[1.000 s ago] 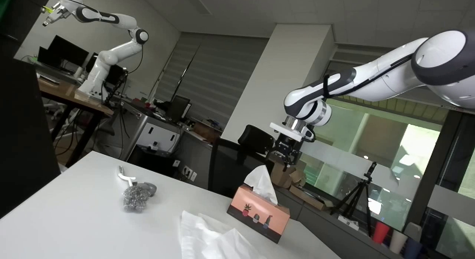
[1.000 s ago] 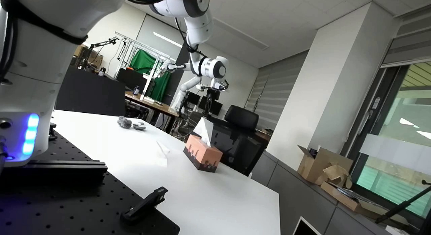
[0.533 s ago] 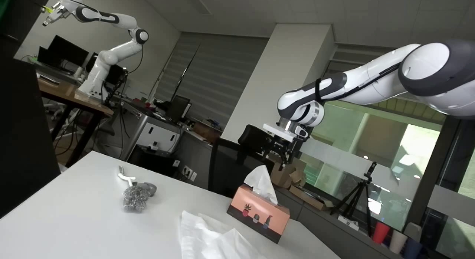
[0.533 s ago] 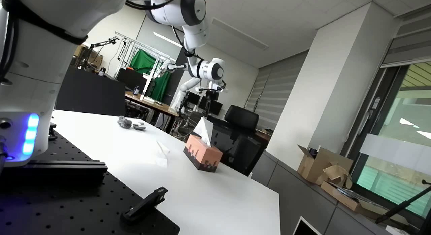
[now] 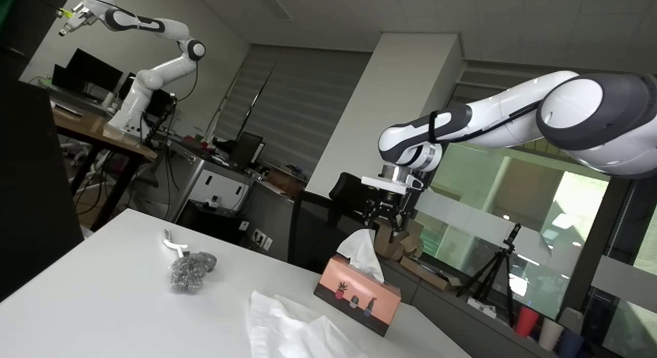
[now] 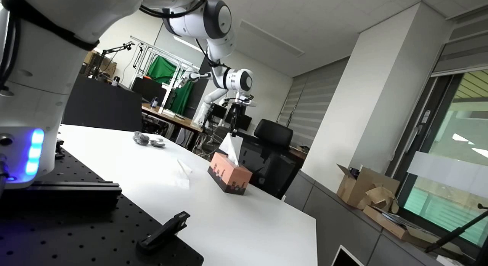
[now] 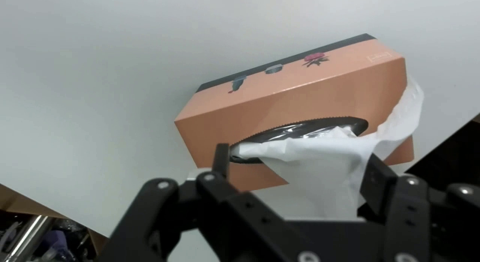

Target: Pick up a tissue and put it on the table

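Fingers (image 7: pixel 378 186) apart — in the wrist view the tissue (image 7: pixel 318 170) shows between them, its box (image 7: pixel 333 89) lower, on the worktop (image 7: pixel 93 85); contact is hard to judge.

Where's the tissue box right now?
In an exterior view, the tissue box stands on the white table, right of the loose tissue and by the table's edge; the wrist view shows the open gripper above it.

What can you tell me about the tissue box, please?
The tissue box looks like cardboard: salmon above a dark base band, with three potted plants printed along one long side. It rests upright on the white table, near an edge. A white tissue pokes from the oval, film-lined slot on top; the open claw hangs above.
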Controlling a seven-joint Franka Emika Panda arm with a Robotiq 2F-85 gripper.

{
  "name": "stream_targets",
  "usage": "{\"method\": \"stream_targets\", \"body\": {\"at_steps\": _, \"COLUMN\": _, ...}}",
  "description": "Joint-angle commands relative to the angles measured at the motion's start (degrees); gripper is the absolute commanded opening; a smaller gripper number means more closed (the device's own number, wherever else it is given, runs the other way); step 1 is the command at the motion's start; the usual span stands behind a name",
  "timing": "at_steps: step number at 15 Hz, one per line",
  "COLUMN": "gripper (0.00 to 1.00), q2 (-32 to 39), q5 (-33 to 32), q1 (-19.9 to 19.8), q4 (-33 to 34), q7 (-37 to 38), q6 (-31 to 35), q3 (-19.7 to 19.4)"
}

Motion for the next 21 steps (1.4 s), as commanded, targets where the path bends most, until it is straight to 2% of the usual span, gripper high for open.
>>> {"method": "stream_targets", "body": {"at_steps": 1, "gripper": 0.53, "q2": 3.6, "q5": -1.3, "q1": -0.4, "q4": 7.6, "q7": 1.1, "q6": -6.0, "q3": 0.2}}
{"method": "stream_targets", "body": {"at_steps": 8, "gripper": 0.05, "q2": 5.5, "q5": -0.7, "q1": -0.4, "q4": 11.4, "q7": 0.7, "q6": -7.8, "q3": -0.3}}
{"method": "stream_targets", "body": {"at_steps": 9, "gripper": 0.01, "q2": 5.5, "q5": -0.5, "q1": -0.6, "q4": 11.6, "q7": 0.5, "q6": -7.9, "q3": -0.3}}
{"method": "stream_targets", "body": {"at_steps": 16, "gripper": 0.00, "q2": 4.4, "q5": 0.2, "q1": -1.6, "q4": 13.5, "q7": -0.7, "q6": -10.8, "q3": 0.2}}
{"method": "stream_targets", "body": {"at_steps": 21, "gripper": 0.00, "q2": 0.9, "q5": 0.4, "q1": -1.8, "q4": 15.1, "q7": -3.1, "q6": -11.6, "q3": 0.7}}
